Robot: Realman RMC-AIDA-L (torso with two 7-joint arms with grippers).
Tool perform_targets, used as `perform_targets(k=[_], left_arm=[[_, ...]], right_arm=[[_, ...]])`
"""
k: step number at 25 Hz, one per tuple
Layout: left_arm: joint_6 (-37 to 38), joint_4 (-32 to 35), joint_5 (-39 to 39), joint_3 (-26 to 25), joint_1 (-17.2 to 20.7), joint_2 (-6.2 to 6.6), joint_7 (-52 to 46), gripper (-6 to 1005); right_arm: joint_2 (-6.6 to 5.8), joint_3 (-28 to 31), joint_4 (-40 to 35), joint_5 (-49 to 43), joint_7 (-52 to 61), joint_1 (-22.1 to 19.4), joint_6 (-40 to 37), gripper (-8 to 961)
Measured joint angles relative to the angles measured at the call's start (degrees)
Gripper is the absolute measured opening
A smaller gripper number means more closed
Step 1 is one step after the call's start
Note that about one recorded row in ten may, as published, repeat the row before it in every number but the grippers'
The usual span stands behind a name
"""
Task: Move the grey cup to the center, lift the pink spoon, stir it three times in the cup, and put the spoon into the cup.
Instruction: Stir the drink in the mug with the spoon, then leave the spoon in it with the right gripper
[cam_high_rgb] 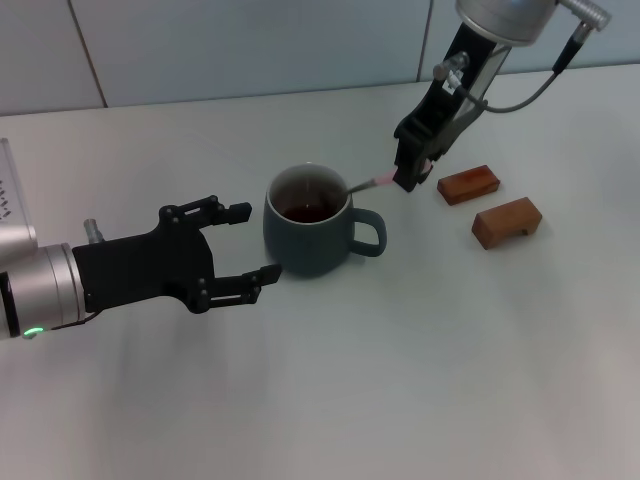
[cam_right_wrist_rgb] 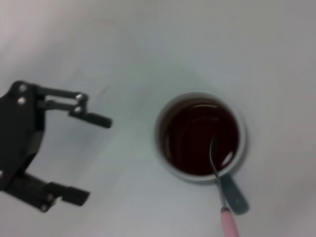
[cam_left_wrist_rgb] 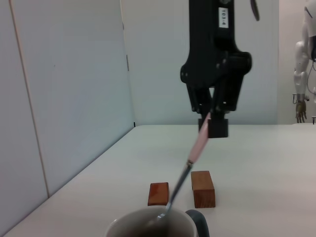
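Left gripper sits low over the table, jaws spread wide, nothing between them. The lower fingertip is short of the wall of the grey cup, with a clear gap between. The cup sits beyond the fingertips, its mouth facing up, dark brown liquid inside, loop handle on the side away from this gripper.

Pink spoon leans out over the cup rim on the handle side: metal bowl down in the liquid, pink handle slanting up and away.

Right gripper hangs above and just past the cup's handle, fingers pinched shut on the top end of the spoon's pink handle. Left wrist view shows the same: spoon hanging at a tilt from the closed jaws into the cup.

Two wooden blocks lie on the table just beyond the right gripper, well clear of the cup.
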Motion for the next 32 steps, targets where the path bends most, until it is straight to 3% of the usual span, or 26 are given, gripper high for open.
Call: perform_targets(k=[5, 8, 19, 20, 21, 23, 27, 32], left_arm=[[0.0, -0.15, -0.02, 0.0, -0.06, 0.0, 0.02, 820], [0.0, -0.38, -0.01, 0.0, -0.07, 0.0, 0.02, 820], [-0.09, -0.45, -0.01, 0.0, 0.02, 0.13, 0.02, 820], [-0.09, -0.45, -0.01, 0.0, -0.02, 0.15, 0.01, 820], [-0.09, -0.45, 0.0, 0.0, -0.05, 0.16, -0.03, 820], [-0.1, -0.4, 0.0, 0.0, -0.11, 0.17, -0.24, 820], [-0.36, -0.26, -0.01, -0.01, -0.11, 0.17, -0.41, 820], [-0.84, -0.16, -0.15, -0.46, 0.04, 0.25, -0.63, 820]], right_arm=[[1.92, -0.04, -0.23, 0.55, -1.07, 0.87, 0.24, 123], [2.4, -0.41, -0.3, 0.35, -1.23, 1.16, 2.64, 123], [2.32, -0.37, -2.78, -0.07, -0.39, 0.13, 2.53, 123], [3.1, -0.57, -5.35, -0.89, 0.24, -0.85, 2.45, 123], [3.1, -0.57, -5.35, -0.89, 0.24, -0.85, 2.45, 138], [5.0, -0.68, -11.15, -2.63, 0.5, -3.17, 1.29, 167], [6.25, -0.68, -15.96, -2.9, 0.49, -5.51, 1.08, 225], [8.83, -0.67, -28.39, -1.09, -3.09, -12.72, 1.02, 338]])
